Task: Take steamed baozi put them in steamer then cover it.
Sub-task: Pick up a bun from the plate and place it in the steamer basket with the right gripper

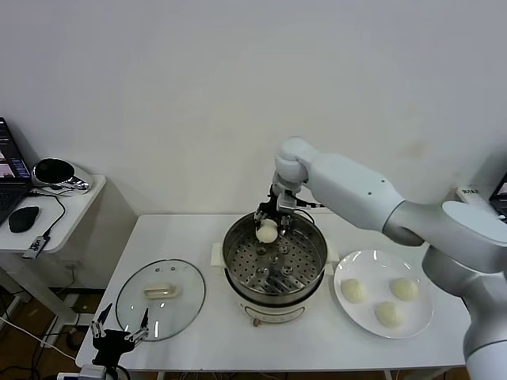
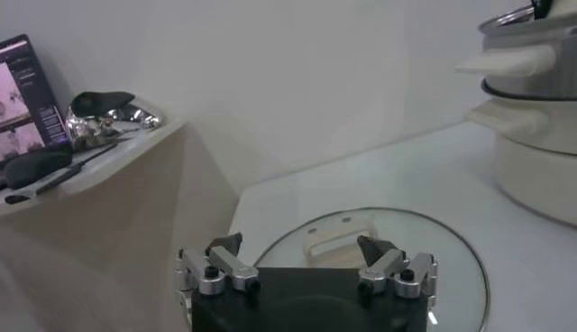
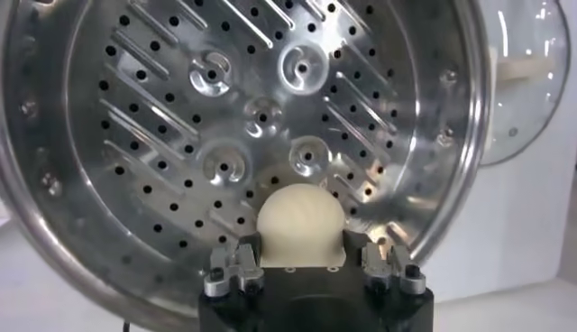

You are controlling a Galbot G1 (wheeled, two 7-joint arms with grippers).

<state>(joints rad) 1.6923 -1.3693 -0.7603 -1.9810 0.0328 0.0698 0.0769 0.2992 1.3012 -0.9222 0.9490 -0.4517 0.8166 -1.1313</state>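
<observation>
The steel steamer [image 1: 275,265] stands mid-table on its cream base, its perforated tray [image 3: 261,117] empty. My right gripper [image 1: 270,224] is shut on one cream-white baozi [image 1: 267,231], holding it over the pot's far rim; in the right wrist view the baozi [image 3: 300,224] sits between the fingers above the tray. Three more baozi [image 1: 353,290] [image 1: 404,289] [image 1: 388,313] lie on the white plate [image 1: 420,321] to the right. The glass cover [image 1: 161,298] lies flat on the table left of the steamer. My left gripper [image 1: 119,331] is open, low by the table's front left edge, just before the cover [image 2: 370,262].
A side table [image 1: 47,214] to the left holds a mouse, a cable and a shiny object. A laptop [image 1: 9,170] sits at the far left. A white wall runs behind the table.
</observation>
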